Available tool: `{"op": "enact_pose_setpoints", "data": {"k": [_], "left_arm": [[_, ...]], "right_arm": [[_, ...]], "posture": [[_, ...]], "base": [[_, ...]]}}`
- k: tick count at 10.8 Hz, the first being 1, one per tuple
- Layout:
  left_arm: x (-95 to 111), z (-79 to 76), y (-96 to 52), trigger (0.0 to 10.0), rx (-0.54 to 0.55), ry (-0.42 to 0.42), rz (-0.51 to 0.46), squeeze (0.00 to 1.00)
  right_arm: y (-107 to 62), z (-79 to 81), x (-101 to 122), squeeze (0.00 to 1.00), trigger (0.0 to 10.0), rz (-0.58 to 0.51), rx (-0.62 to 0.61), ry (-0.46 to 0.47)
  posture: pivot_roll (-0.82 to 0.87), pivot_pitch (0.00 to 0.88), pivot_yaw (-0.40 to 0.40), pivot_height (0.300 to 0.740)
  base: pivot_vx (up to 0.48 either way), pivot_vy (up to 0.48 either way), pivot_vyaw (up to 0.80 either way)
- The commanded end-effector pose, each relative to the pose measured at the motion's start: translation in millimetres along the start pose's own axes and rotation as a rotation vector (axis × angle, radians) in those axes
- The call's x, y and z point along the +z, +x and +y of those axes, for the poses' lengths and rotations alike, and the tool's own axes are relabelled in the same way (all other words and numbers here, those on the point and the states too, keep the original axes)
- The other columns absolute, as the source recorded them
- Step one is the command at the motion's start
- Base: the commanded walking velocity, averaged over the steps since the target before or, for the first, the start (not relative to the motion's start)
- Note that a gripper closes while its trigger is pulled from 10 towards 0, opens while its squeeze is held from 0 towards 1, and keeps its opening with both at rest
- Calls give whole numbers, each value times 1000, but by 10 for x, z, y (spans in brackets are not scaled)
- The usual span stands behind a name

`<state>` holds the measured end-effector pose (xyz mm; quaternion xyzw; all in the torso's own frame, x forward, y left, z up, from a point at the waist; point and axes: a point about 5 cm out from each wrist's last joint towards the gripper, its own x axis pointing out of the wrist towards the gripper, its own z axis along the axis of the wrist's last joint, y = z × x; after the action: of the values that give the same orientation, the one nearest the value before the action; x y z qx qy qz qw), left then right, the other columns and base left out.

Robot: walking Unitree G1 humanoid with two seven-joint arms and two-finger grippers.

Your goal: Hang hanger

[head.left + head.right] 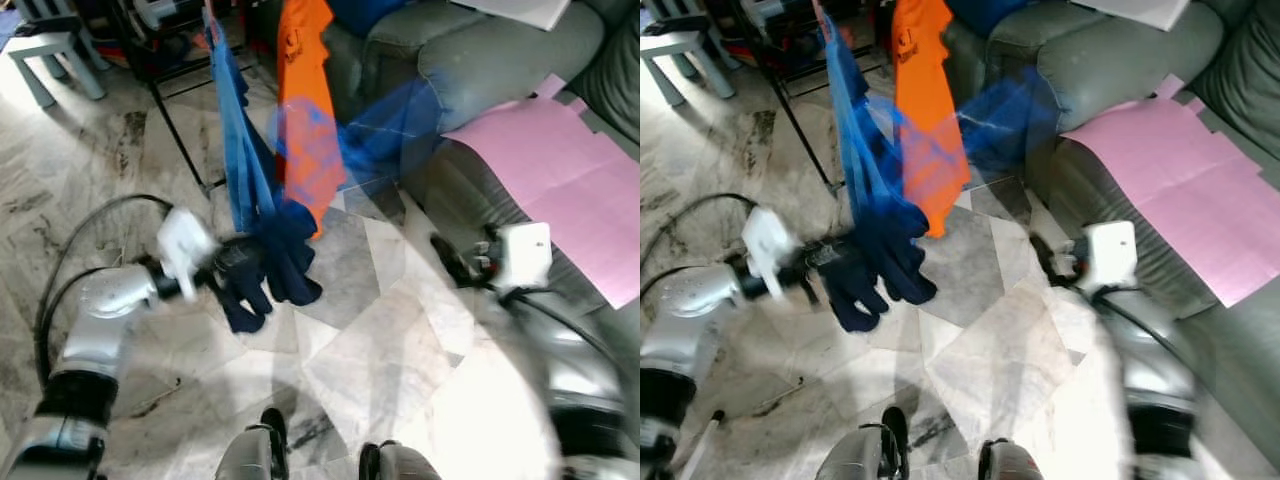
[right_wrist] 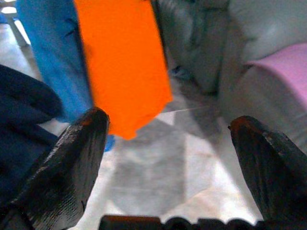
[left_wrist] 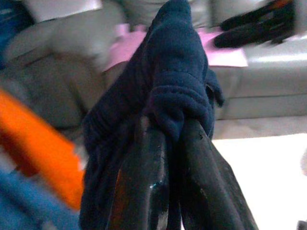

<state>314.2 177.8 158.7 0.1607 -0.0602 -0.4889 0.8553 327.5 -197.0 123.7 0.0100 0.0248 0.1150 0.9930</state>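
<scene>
Marble floor tiles (image 1: 390, 350) spread below me, with a grey sofa (image 1: 480, 60) carrying a pink sheet (image 1: 570, 180) at the far side. I take the orange garment (image 1: 305, 110) as my landmark: it hangs down beside a light blue garment (image 1: 235, 150) on its left. Just below and left of the orange garment, my left end effector (image 3: 172, 158) is clenched on a bunched dark navy garment (image 1: 265, 270); I cannot make out a hanger in the blur. Right of the orange garment, near the sofa front, my right end effector (image 2: 170, 143) hovers with its fingers (image 2: 72, 158) spread wide, grasping nothing. Left of the light blue garment stands a black rack leg (image 1: 180, 130).
</scene>
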Motion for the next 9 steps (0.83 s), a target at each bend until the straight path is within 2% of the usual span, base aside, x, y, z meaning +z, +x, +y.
{"op": "enact_pose_setpoints", "data": {"k": [1, 2, 4, 5, 6, 7, 8, 9], "left_arm": [[120, -23, 9, 0, -50, 27, -36, 0], [161, -35, 20, 0, -67, 39, -42, 0], [375, -100, 116, 0, -119, 64, -99, 0], [416, -118, 146, 0, -131, 75, -110, 0], [475, -142, 173, 0, -154, 86, -124, 0], [535, -143, 189, 0, -159, 91, -134, 0], [539, -123, 196, 0, -143, 101, -126, 0], [490, -119, 187, 0, -137, 101, -108, 0]], "right_arm": [[63, 116, -2, 1000, 10000, 4, 22, 15], [107, 183, 17, 1000, 10000, -1, 38, 24], [209, 403, 4, 1000, 10000, 31, 122, 69], [211, 454, -5, 1000, 10000, 36, 155, 78], [190, 534, -35, 859, 10000, 56, 221, 89], [132, 580, -104, 188, 10000, 90, 289, 88], [83, 584, -121, 0, 10000, 98, 307, 105], [69, 516, -85, 0, 10000, 72, 278, 79]], "posture": [[-73, 250, 33, 740], [-69, 248, 30, 740], [-66, 249, 27, 740], [-66, 249, 27, 740], [-66, 249, 27, 740], [-66, 250, 30, 740], [-65, 250, 31, 740], [-71, 250, 31, 740]], "base": [[0, 0, 0], [0, 0, 0], [0, 0, 0], [0, 0, 0], [0, 0, 0], [0, 0, 0], [0, 0, 0], [0, 0, 0]]}}
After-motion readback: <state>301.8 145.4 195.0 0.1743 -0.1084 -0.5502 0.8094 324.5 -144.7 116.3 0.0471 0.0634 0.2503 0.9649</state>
